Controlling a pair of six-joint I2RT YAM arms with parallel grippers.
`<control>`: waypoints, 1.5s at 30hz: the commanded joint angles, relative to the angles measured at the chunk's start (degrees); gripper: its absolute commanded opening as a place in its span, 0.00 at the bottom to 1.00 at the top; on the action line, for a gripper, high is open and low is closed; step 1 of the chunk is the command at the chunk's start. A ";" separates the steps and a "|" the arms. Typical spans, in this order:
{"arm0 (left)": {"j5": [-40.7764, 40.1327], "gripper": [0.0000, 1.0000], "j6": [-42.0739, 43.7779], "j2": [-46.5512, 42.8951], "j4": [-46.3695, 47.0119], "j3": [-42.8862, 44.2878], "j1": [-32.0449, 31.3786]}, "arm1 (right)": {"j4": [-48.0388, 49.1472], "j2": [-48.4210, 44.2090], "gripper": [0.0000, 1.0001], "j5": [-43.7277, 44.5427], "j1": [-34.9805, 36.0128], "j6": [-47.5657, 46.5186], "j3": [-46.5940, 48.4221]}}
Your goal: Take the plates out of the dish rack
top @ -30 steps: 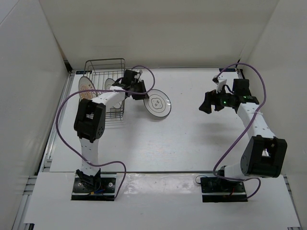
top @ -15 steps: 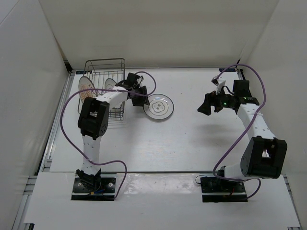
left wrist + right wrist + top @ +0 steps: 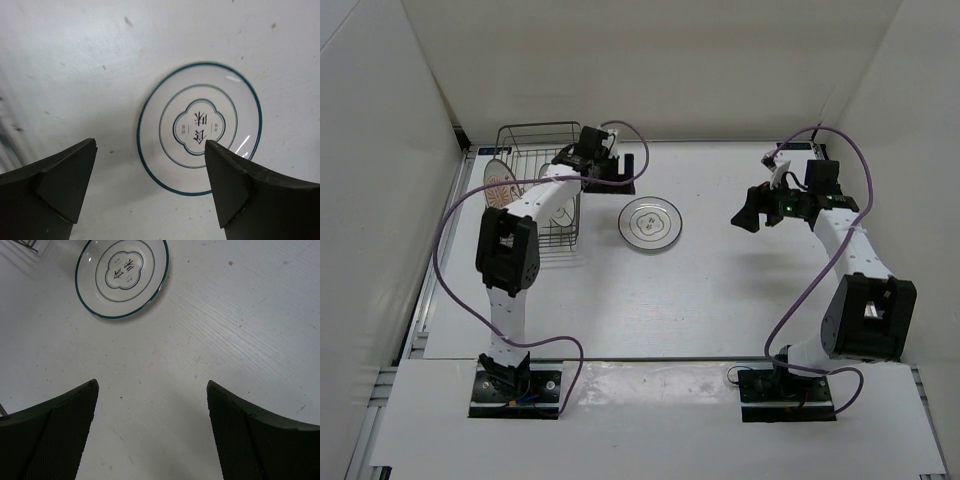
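Dish rack (image 3: 538, 126): a dark wire basket with upright sides, standing at the far left of the white surface (image 3: 720, 300), close to the left wall. One corner of its wire shows at the top left edge of the right wrist view.

Rack contents: an orange-patterned plate (image 3: 498, 182) stands on edge at the rack's left side. Whether it sits inside the wire wall or leans against it from outside cannot be told. The left arm crosses over the rack and hides much of its inside.

Plate on the surface (image 3: 650, 221): a white plate with a dark green rim, an inner ring and a small lobed centre motif. It lies flat and face up, just to the right of the rack and apart from it. It touches neither hand. It shows from close above in the left wrist view (image 3: 200, 127) and from farther off in the right wrist view (image 3: 122, 272).

Left hand (image 3: 615, 180): beside the rack's far right corner, above and behind the flat plate. Its two dark fingers (image 3: 65, 185) are spread wide, with nothing between them but the plate's rim and bare surface below.

Right hand (image 3: 745, 218): well to the right of the flat plate, pointing towards it. Its jaws stand wide over bare surface and hold nothing.

Purple cable (image 3: 445, 235): loops along each arm from base to wrist.
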 commanded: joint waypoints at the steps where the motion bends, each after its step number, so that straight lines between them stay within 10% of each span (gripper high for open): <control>1: -6.92 1.00 8.58 -11.19 0.87 5.18 -0.39 | -0.60 3.54 0.90 -2.80 -0.21 3.22 5.57; 10: -15.97 1.00 14.39 -27.35 9.74 -6.77 4.70 | -2.19 4.08 0.90 -3.69 -0.03 -0.65 5.40; 28: -20.47 1.00 11.14 -26.85 2.71 -15.03 13.58 | -4.64 4.52 0.89 -6.94 0.14 -0.65 6.19; 35: -17.74 0.70 9.38 -23.42 2.45 -14.77 14.55 | -6.84 4.60 0.89 -6.94 -0.03 -1.35 6.63; 45: -16.69 0.57 8.76 -20.60 1.40 -13.80 14.64 | -7.64 5.04 0.89 -6.85 -0.03 -1.79 7.16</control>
